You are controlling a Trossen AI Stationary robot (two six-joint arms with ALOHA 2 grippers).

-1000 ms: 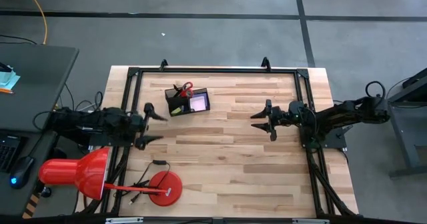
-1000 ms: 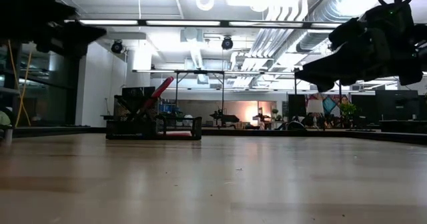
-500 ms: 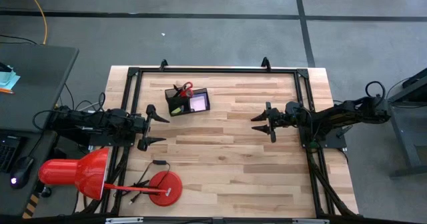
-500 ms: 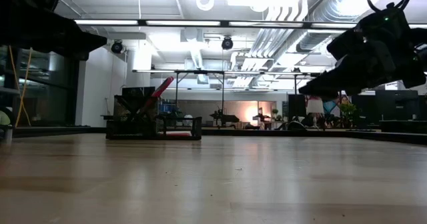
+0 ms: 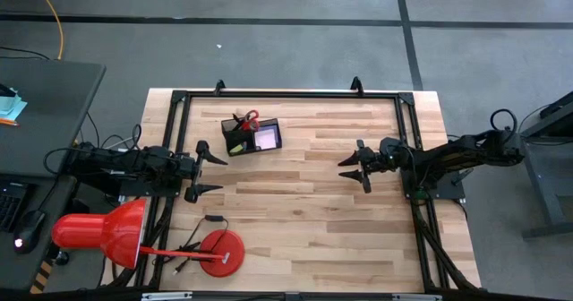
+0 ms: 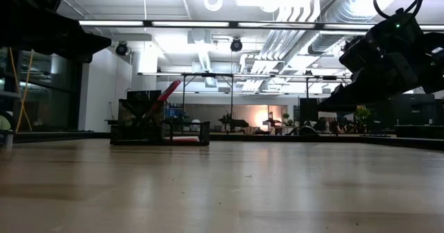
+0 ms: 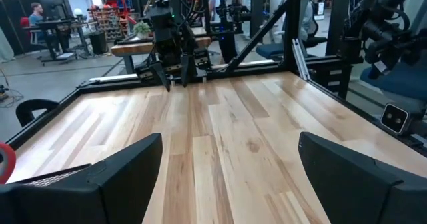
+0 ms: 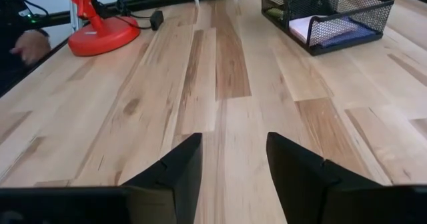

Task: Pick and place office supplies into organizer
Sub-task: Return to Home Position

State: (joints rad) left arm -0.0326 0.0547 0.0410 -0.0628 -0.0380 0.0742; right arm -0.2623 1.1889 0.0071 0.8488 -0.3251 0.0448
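From above, one organizer (image 5: pixel 252 138) sits near the tabletop's far edge, left of centre, with its long axis roughly along that edge. One pair of red scissors (image 5: pixel 252 117) stands in its left compartment. The left gripper (image 5: pixel 213 172) and right gripper (image 5: pixel 351 170) reach in from the left and right edges, the left spread wide, the right part open, both empty. In the low view, the scissors' handle slants up toward the right edge. The right wrist view shows the mesh walls, with a purple pad (image 8: pixel 337 32) lying flat inside.

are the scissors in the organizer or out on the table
In: scissors stand inside the organizer, red handles sticking up above its rim.
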